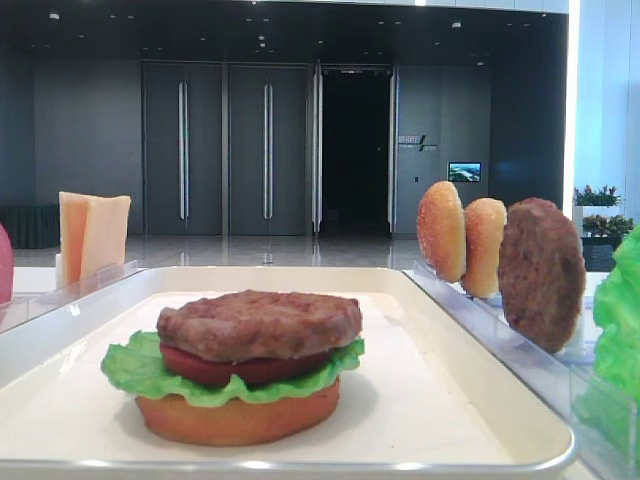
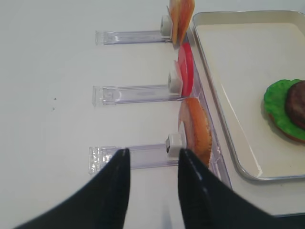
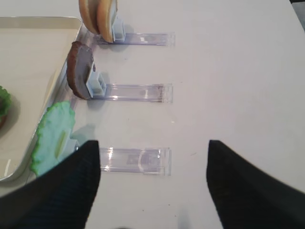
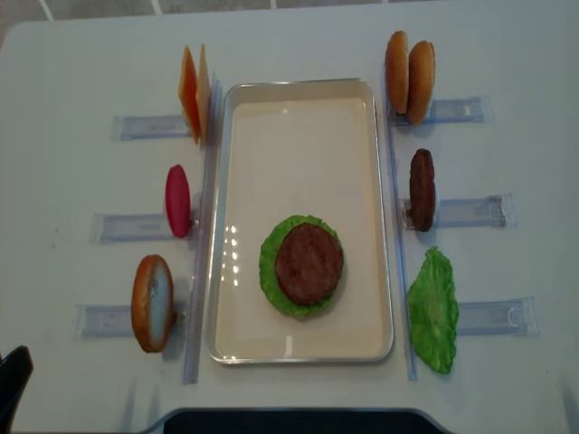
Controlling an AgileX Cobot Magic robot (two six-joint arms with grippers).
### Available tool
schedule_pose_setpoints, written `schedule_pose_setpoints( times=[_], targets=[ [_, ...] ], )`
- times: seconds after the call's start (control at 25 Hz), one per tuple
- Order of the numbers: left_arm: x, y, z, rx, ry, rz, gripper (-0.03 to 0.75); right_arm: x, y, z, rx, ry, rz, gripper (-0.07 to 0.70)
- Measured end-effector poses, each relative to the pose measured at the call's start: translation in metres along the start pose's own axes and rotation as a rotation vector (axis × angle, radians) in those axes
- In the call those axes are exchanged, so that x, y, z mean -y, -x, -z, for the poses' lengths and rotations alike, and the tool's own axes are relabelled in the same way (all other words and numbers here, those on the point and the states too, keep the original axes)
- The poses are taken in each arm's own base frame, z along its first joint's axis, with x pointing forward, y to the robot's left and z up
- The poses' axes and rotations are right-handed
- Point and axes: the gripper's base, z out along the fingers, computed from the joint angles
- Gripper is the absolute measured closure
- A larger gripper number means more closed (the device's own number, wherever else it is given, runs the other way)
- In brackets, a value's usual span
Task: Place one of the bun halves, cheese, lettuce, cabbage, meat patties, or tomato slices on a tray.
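Note:
On the cream tray (image 4: 298, 154) stands a stack: bun half (image 1: 240, 420), lettuce (image 1: 135, 370), tomato slice (image 1: 215, 370) and a grey-brown meat patty (image 4: 309, 263) on top. Upright in racks left of the tray are cheese (image 4: 192, 90), a tomato slice (image 4: 177, 201) and a bun half (image 2: 198, 131). On the right stand two bun halves (image 4: 409, 65), a darker patty (image 3: 78, 69) and a lettuce leaf (image 3: 52, 136). My right gripper (image 3: 153, 143) is wide open over that leaf's rack. My left gripper (image 2: 153, 151) hovers by the near-left bun, jaws apart, empty. No cabbage is in view.
Clear plastic racks (image 4: 470, 210) stick out from both long sides of the tray across the white table (image 3: 238, 71). A dark edge (image 4: 298, 420) runs along the table's near side. Part of the left arm (image 4: 14, 380) shows at the bottom left corner.

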Motion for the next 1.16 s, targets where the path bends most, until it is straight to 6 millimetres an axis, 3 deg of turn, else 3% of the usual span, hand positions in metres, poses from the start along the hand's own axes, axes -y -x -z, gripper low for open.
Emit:
schedule_pose_setpoints(
  times=[1.16],
  targets=[
    [0.0000, 0.0000, 0.0000, 0.000, 0.000, 0.000, 0.451, 0.0036, -0.0007, 0.0000, -0.004, -0.040, 0.019, 0.149]
  ],
)
